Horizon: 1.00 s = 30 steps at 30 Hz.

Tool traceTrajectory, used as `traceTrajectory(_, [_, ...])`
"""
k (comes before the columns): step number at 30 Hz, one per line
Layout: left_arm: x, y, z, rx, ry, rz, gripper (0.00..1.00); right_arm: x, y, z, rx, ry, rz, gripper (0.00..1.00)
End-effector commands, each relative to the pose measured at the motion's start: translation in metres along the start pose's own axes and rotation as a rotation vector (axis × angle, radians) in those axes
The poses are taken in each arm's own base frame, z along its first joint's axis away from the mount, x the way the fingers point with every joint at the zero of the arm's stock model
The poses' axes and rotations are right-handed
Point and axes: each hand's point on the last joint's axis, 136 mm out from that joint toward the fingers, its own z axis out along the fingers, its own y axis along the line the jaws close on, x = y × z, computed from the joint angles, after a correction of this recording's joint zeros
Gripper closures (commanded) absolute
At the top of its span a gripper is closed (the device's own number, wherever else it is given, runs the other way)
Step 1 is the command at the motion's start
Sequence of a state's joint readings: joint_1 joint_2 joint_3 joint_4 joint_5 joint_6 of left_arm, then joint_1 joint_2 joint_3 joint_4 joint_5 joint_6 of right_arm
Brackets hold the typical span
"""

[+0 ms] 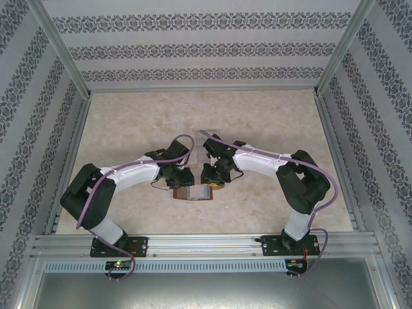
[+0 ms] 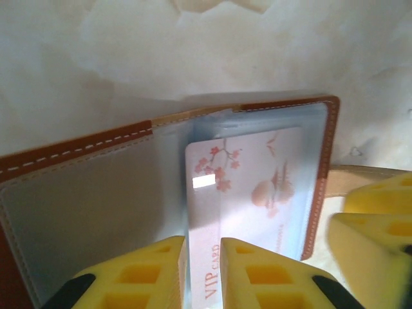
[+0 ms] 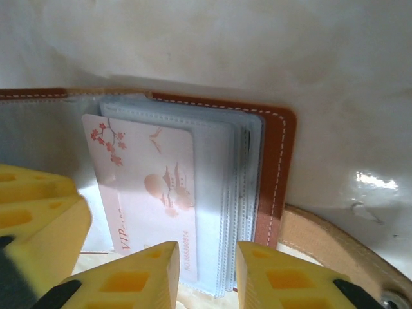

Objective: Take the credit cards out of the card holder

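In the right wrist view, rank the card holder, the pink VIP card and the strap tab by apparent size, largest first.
1. card holder, clearly largest.
2. pink VIP card.
3. strap tab, smallest as seen; the frame edge cuts it off, so its rank is unsure.

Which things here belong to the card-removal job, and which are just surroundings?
Job in hand: brown card holder, pink VIP card inside it, left claw, right claw.
Just surroundings: table, patterned walls.
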<state>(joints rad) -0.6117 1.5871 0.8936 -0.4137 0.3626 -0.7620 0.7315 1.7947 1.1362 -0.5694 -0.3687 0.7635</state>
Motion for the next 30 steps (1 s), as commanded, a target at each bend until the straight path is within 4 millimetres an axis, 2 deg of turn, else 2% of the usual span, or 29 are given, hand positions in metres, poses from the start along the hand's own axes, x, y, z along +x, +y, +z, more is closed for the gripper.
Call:
traceTrajectory(1, [-0.013, -0.006, -0.011, 0.066, -0.06, -0.039, 0.78, 0.001, 0.0, 0.009, 0.007, 0.026, 0.005, 0.68])
traceTrajectory(9, [-0.013, -0.012, -0.001, 0.195, -0.028, -0.104, 0.74, 0.005, -0.014, 0.024, 0.049, 0.053, 0.016, 0.69])
traceTrajectory(13, [-0.01, -0.005, 0.007, 0.208, -0.009, -0.14, 0.73, 0.005, -0.017, 0.027, 0.055, 0.058, 0.021, 0.7])
traceTrajectory(17, [-0.008, 0.003, 0.012, 0.186, 0.003, -0.157, 0.72, 0.006, -0.018, 0.027, 0.056, 0.06, 0.019, 0.7])
traceTrajectory(26, [-0.004, 0.003, 0.022, 0.209, 0.037, -0.164, 0.72, 0.005, -0.016, 0.025, 0.054, 0.059, 0.019, 0.7])
traceTrajectory(30, [-0.003, 0.001, 0.023, 0.22, 0.045, -0.163, 0.75, 0.006, -0.017, 0.025, 0.058, 0.059, 0.018, 0.71])
